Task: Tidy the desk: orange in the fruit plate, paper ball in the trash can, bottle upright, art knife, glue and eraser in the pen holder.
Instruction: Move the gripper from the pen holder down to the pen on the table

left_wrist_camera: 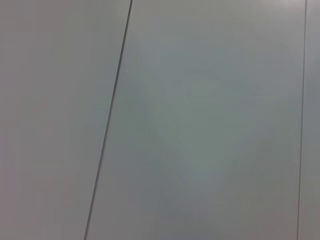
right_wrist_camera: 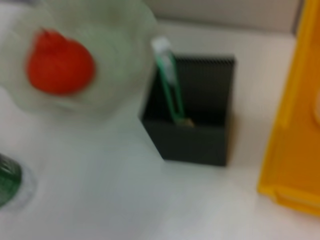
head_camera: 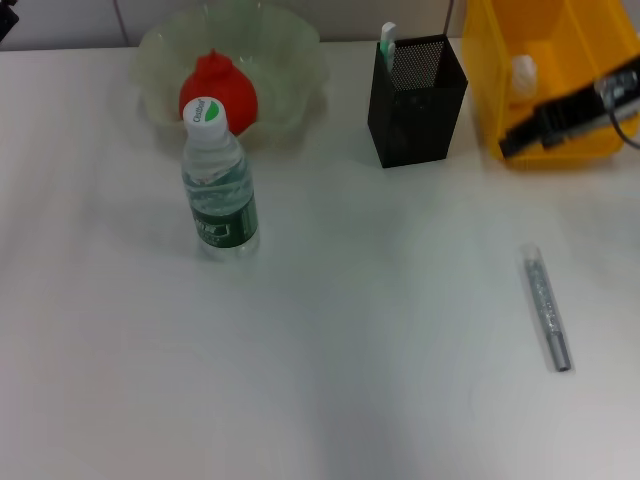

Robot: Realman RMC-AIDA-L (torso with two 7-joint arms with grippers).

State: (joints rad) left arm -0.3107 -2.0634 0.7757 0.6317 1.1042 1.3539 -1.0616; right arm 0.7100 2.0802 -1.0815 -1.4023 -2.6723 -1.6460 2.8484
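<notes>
The orange (head_camera: 218, 88) lies in the pale-green fruit plate (head_camera: 300, 60) at the back left; both also show in the right wrist view, orange (right_wrist_camera: 60, 62) and plate (right_wrist_camera: 120, 45). The bottle (head_camera: 218, 185) stands upright in front of the plate. The black mesh pen holder (head_camera: 418, 105) holds a green-and-white art knife (head_camera: 388, 45), seen too in the right wrist view (right_wrist_camera: 170, 80) with a small beige piece beside it. A silvery glue tube (head_camera: 547, 308) lies on the table at the right. The paper ball (head_camera: 523, 75) sits in the yellow trash can (head_camera: 560, 30). My right gripper (head_camera: 515, 140) hangs over the can's front wall.
The white table (head_camera: 350, 350) runs from the near edge up to the wall. A dark part at the far back left corner (head_camera: 5, 20) may be my left arm. The left wrist view shows only grey wall panels (left_wrist_camera: 200, 125).
</notes>
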